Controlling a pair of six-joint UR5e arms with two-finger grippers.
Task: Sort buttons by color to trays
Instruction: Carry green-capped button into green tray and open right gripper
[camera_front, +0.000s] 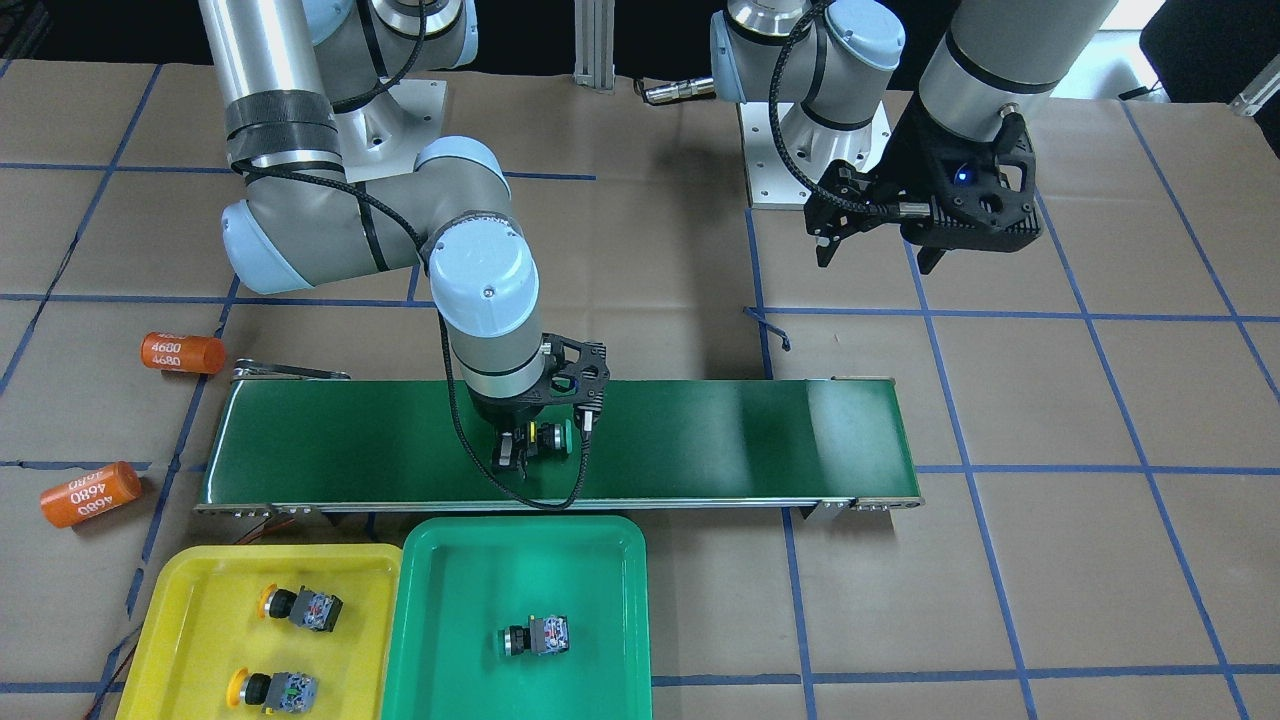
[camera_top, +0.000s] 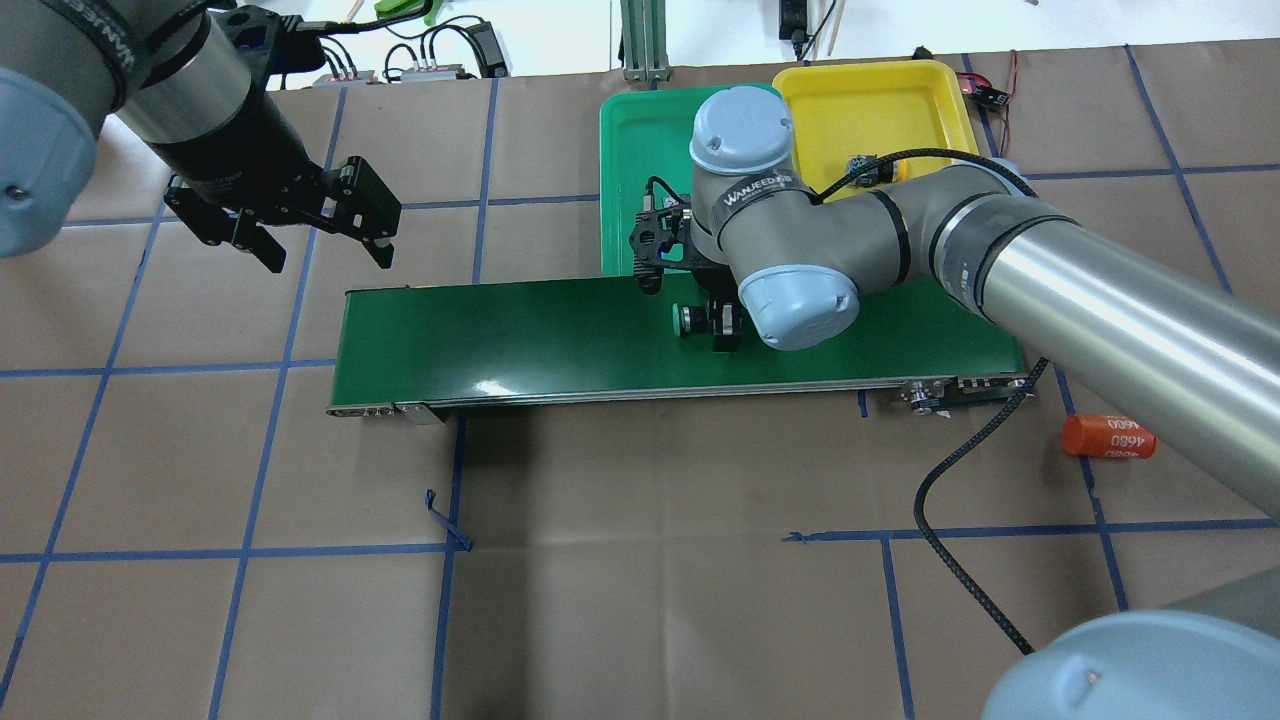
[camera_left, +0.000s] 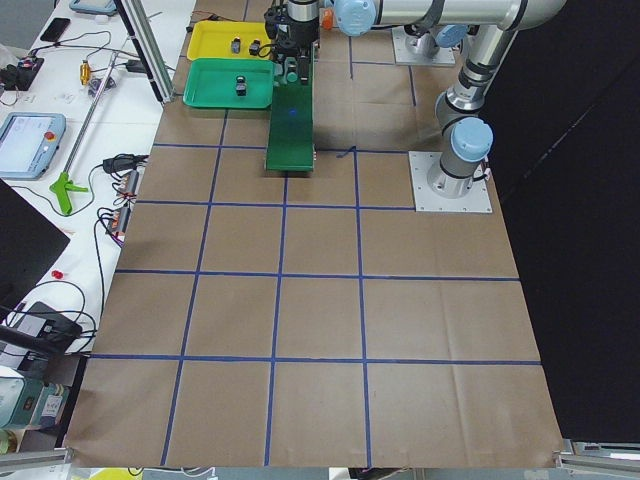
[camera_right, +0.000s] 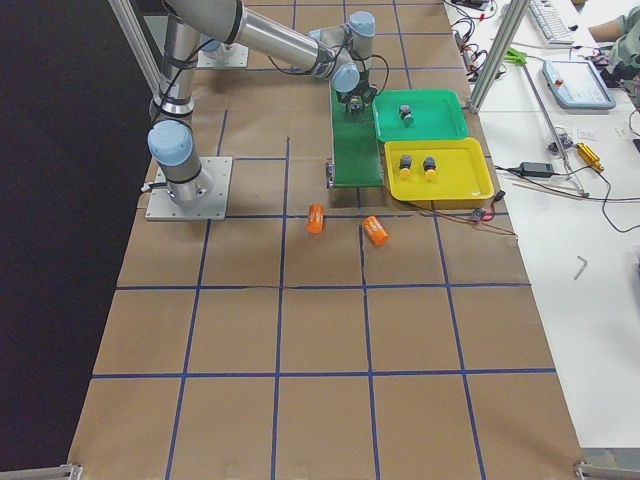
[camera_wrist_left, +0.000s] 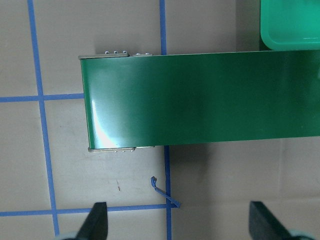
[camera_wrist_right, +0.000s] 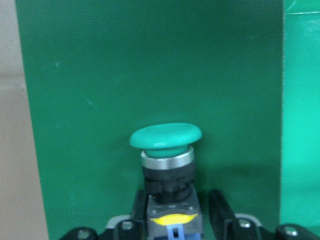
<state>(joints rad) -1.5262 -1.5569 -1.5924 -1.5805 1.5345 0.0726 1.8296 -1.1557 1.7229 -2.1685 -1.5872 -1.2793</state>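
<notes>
Green mushroom-capped button (camera_wrist_right: 166, 137), silver collar, black body, in right hand (camera_front: 527, 447).

green conveyor belt (camera_front: 700, 440); orange cylinder (camera_front: 183, 353), second cylinder (camera_front: 90, 494) near

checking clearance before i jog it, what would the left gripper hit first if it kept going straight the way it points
Most likely the paper-covered table, just beside the conveyor belt's end and near a loose scrap of blue tape. The left gripper is open and empty. Depth is hard to judge.
</notes>
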